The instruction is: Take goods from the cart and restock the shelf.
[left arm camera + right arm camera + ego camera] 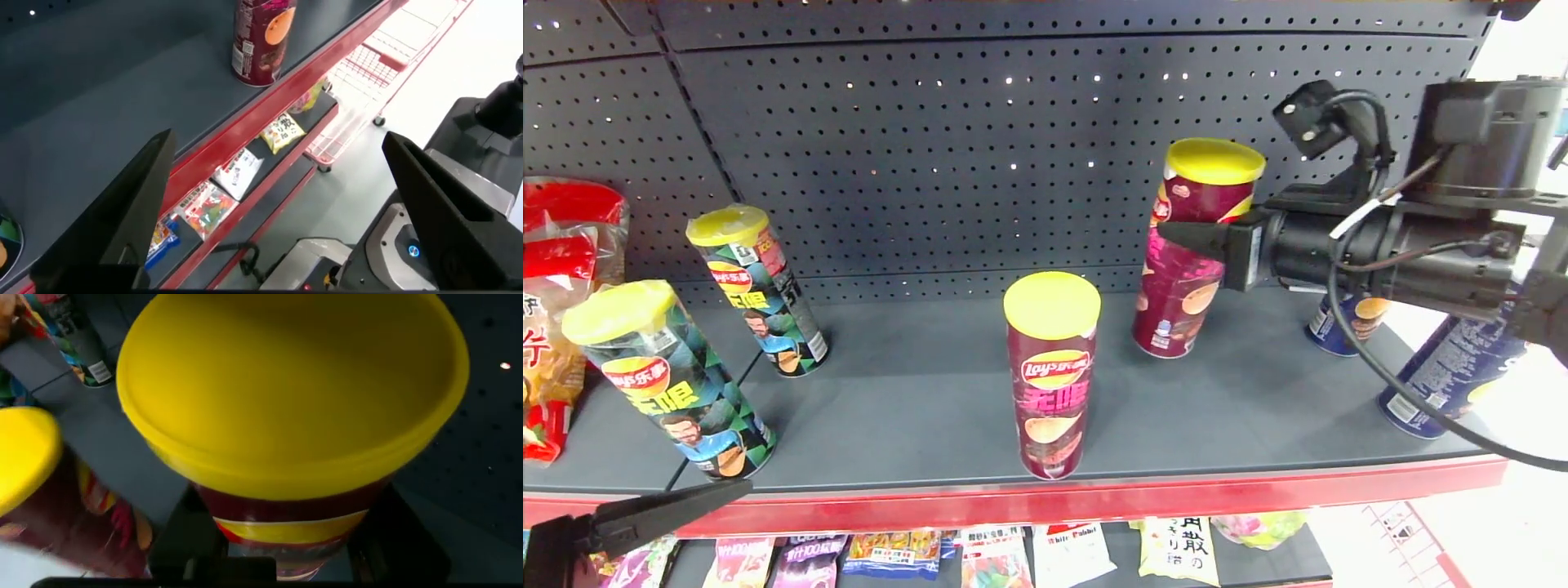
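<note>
A maroon chip can [1188, 269] with a yellow lid [294, 384] stands slightly tilted at the back right of the grey shelf [915, 408]. My right gripper [1205, 237] is shut on its upper body from the right side, and in the right wrist view the right gripper [294, 547] has its fingers on either side of the can. I cannot tell whether the can's base rests on the shelf. A second maroon can [1052, 376] stands near the front edge. My left gripper [278, 220] is open and holds nothing. It sits low at the left, in front of the red shelf lip [1045, 498].
Two green-black cans [756, 290] [670, 380] stand at the left, beside red snack bags [556, 310]. Two blue cans [1445, 367] [1339, 322] stand at the right under my right arm. Snack packets [996, 555] fill the lower shelf. A red wire cart [384, 73] stands on the floor beyond.
</note>
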Robot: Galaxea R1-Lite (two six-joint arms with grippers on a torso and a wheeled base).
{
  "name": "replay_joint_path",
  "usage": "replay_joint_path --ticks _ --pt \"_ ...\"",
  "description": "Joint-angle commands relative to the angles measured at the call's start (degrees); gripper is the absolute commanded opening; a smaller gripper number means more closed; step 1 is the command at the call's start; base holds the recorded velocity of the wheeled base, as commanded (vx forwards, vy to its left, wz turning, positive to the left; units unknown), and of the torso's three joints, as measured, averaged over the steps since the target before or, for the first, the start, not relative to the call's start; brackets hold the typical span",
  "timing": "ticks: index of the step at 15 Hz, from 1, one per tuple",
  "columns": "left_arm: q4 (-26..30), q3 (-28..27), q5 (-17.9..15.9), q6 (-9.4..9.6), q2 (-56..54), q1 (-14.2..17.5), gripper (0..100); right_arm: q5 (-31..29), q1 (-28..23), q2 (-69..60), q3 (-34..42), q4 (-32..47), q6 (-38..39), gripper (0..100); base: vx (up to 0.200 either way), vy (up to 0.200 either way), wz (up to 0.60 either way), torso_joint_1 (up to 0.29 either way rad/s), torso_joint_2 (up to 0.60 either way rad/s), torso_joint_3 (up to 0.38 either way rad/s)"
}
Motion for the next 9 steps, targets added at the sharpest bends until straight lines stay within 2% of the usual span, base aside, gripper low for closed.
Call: replay_joint_path --ticks 1,9 --pt "0.01 -0.04 0.17 0.00 -0.07 0.03 100 -0.13 0.80 6.71 -2.59 -1.13 -0.01 0 0.000 0.000 0.00 0.000 0.00 0.000" --pt "0.10 -0.21 1.22 0.00 0.81 0.03 100 -0.93 1.68 15.94 -10.24 -2.19 0.16 0 0.000 0.000 0.00 0.000 0.00 0.000"
